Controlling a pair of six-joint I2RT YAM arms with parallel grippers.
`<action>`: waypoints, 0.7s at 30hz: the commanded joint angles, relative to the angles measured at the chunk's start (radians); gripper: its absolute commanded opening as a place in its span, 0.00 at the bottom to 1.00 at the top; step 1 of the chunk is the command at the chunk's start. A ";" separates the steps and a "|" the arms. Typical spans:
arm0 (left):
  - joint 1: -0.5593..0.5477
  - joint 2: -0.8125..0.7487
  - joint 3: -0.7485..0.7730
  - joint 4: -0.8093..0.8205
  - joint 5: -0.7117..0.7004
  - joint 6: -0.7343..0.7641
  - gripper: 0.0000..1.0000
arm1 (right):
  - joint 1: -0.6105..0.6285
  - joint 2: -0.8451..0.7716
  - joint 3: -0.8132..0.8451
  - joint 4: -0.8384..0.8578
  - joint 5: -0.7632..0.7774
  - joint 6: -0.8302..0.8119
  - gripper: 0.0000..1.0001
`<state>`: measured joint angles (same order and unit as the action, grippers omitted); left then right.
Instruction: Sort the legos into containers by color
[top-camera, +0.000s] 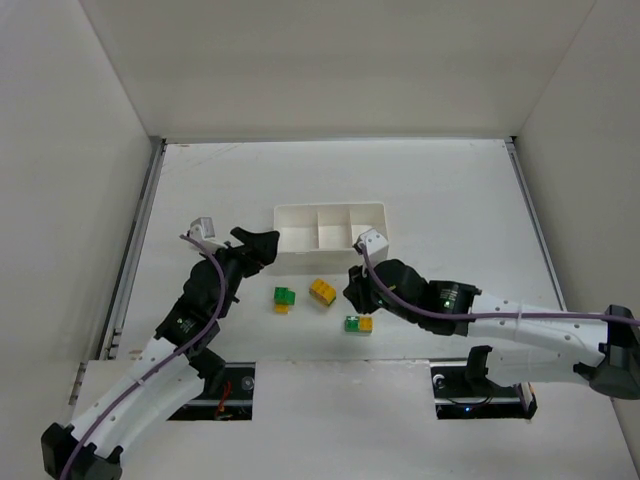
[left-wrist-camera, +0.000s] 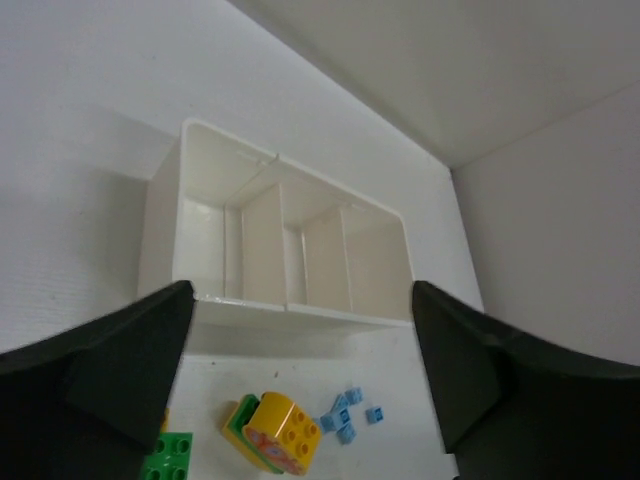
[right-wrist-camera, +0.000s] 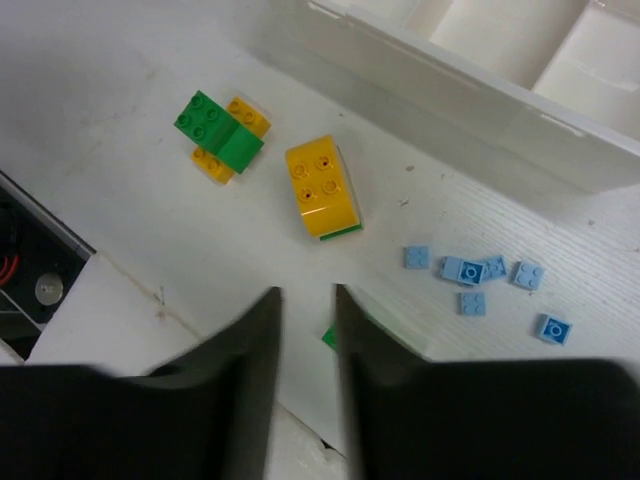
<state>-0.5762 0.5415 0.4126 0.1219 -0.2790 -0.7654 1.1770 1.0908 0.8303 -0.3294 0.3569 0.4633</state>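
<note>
The white three-compartment tray (top-camera: 330, 214) (left-wrist-camera: 290, 300) (right-wrist-camera: 470, 75) stands mid-table, and no brick shows in its compartments. In front of it lie a green-and-yellow pair (top-camera: 284, 298) (right-wrist-camera: 222, 137), a yellow brick on a green plate (top-camera: 322, 291) (left-wrist-camera: 275, 432) (right-wrist-camera: 322, 188) and another green-yellow pair (top-camera: 358, 323). Several tiny light blue bricks (left-wrist-camera: 345, 412) (right-wrist-camera: 485, 280) are scattered near the tray's front wall. My left gripper (top-camera: 255, 248) (left-wrist-camera: 300, 350) hangs open just before the tray's left end, holding nothing. My right gripper (top-camera: 352, 290) (right-wrist-camera: 305, 300) is slightly open and empty above the table, with a green brick edge (right-wrist-camera: 328, 337) showing behind its finger.
White walls enclose the table on the left, back and right. A dark cutout at the table's near edge (right-wrist-camera: 30, 270) lies below the green-and-yellow pair. A green brick (left-wrist-camera: 165, 458) sits by my left gripper's left finger.
</note>
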 joint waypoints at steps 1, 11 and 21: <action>-0.012 -0.003 0.020 0.097 -0.091 -0.013 0.73 | -0.009 0.018 -0.025 0.081 -0.015 -0.047 0.41; 0.066 0.031 -0.001 0.192 0.084 0.155 0.30 | -0.024 0.220 0.010 0.176 -0.075 -0.127 0.74; 0.144 0.104 -0.070 0.274 0.170 0.129 0.52 | -0.076 0.414 0.090 0.257 -0.130 -0.181 0.72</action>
<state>-0.4442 0.6197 0.3511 0.3099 -0.1574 -0.6346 1.1057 1.4925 0.8585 -0.1608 0.2535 0.3161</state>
